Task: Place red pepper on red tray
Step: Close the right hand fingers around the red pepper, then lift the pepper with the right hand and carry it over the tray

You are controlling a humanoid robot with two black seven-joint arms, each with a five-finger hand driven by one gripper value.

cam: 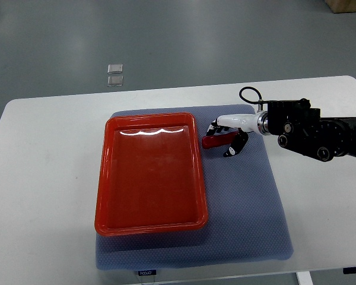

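A red tray (149,172) lies on a blue-grey mat in the middle of the white table, with nothing in it. Just right of the tray's upper right corner sits a small red pepper (213,141) on the mat. My right hand (225,138) reaches in from the right edge, its dark fingers (237,146) curled over and around the pepper. Part of the pepper is hidden beneath the white palm. The left arm does not show.
The blue-grey mat (249,202) extends right of and below the tray. The white table (47,178) surrounds it. Two small clear items (115,74) lie on the grey floor beyond the table's far edge.
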